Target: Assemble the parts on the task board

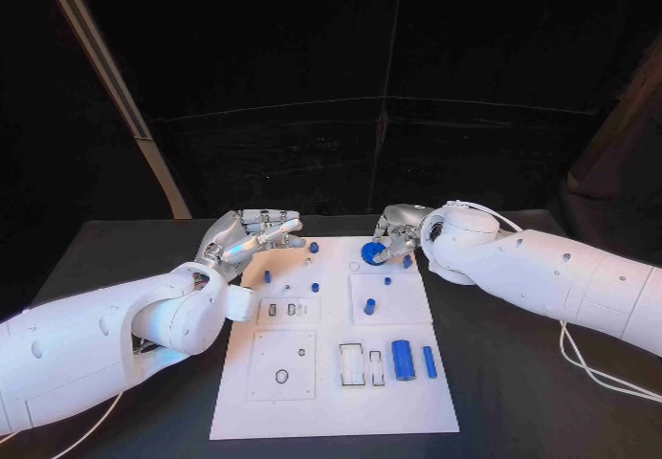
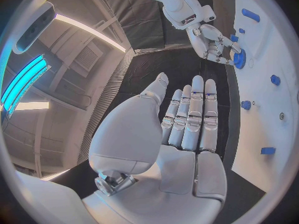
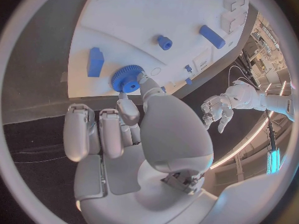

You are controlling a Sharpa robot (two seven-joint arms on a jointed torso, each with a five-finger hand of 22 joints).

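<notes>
Here the right hand (image 3: pixel 134 134) fingers pinch a blue gear (image 3: pixel 126 78) lying flat on the task board (image 3: pixel 124 15); left hand (image 2: pixel 181 129) spread empty.

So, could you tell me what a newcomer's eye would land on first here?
Probably the right hand pinching a blue gear at the far edge of the white task board. Next, the left hand, open and flat beside the board, and the blue cylinder near the front.

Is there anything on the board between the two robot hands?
Yes: in the head view, one small blue peg stands on the white board between the left hand and right hand.
</notes>
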